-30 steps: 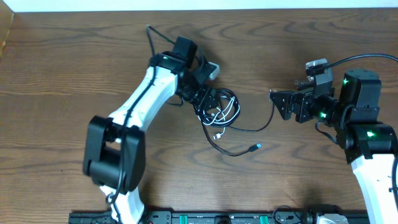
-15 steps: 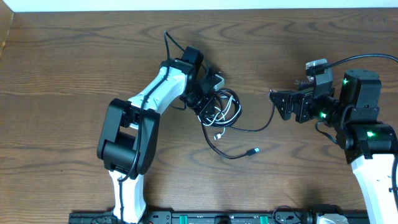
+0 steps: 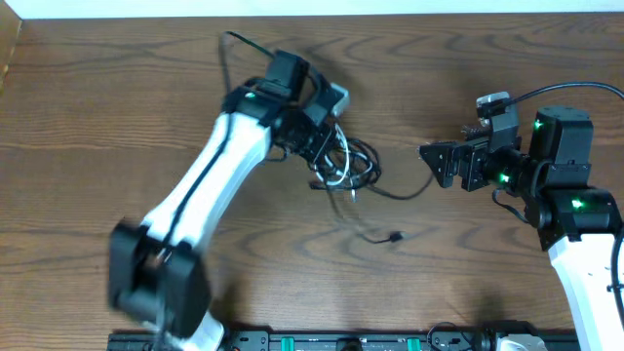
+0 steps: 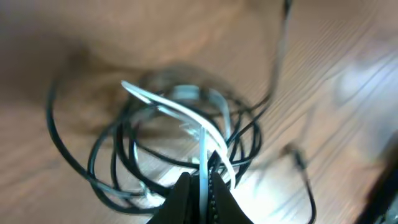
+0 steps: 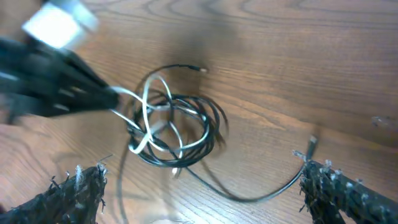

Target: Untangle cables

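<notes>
Left tool [image 4: 200, 186] clamps the white cable [image 4: 165, 104]; tangle [image 3: 346, 164] lies straight ahead of the right tool [image 3: 441, 164], which is spread wide and empty; black tail [image 3: 395, 195] reaches toward it.

Left wrist view is pretty smeared, so the cables [image 4: 180, 113] blur together, can't count strands. Overhead, the left arm [image 3: 210, 185] is blurry near its base, and the loose plug [image 3: 395, 237] is too tiny to identify.

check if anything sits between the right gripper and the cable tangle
Nothing visible does: only bare table separates the open right gripper from the cables, with one black strand trailing toward it.
</notes>
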Robot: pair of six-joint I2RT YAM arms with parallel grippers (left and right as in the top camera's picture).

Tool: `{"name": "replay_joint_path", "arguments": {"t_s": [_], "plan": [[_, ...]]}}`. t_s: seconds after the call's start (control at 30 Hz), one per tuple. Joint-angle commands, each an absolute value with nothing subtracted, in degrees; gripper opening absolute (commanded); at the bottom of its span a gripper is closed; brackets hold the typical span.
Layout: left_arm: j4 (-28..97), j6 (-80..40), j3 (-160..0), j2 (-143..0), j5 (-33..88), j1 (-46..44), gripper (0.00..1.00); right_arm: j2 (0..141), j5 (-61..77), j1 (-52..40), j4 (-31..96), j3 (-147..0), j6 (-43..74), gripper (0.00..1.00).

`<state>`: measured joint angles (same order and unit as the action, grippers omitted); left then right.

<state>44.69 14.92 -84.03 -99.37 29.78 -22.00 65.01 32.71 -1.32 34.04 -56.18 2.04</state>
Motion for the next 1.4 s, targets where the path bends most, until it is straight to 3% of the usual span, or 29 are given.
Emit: {"name": "replay_joint_path", "arguments": {"t_s": [0.0, 0.33, 0.5, 0.63, 0.8, 1.0, 1.23, 1.37], "plan": [[43.51, 9.98, -84.68, -89.43, 31.53, -22.59, 0.07, 65.65, 38.52, -1.21, 32.95, -57.19, 1.21, 0.98], [40.16, -0.56, -84.68, -80.9, 31.55, -22.59, 0.08, 66.96, 41.54, -5.06, 24.53, -57.19, 7.03, 0.92], [35.11, -11.92, -84.68, -80.79, 31.57, -22.57, 0.08, 71.37, 37.65, -10.68, 20.18, -57.19, 14.83, 0.82], [31.79, -14.22, -84.68, -80.77, 35.83, -22.52, 0.07, 76.2, 38.54, -14.33, 16.23, -57.19, 14.94, 0.72], [31.81, -14.52, -84.68, -80.77, 35.83, -22.52, 0.07, 80.18, 38.5, -15.86, 13.69, -57.19, 13.67, 0.55], [31.81, -14.55, -84.68, -80.77, 35.83, -22.52, 0.08, 81.69, 38.81, -18.61, 13.02, -57.19, 2.94, 0.55], [32.03, -15.18, -84.68, -80.79, 35.83, -22.52, 0.08, 87.39, 36.25, -21.63, 11.99, -57.19, -0.93, 0.31], [32.34, -15.35, -84.68, -80.79, 35.83, -22.52, 0.08, 90.21, 36.29, -21.58, 9.8, -57.19, -0.91, 0.25]]}}
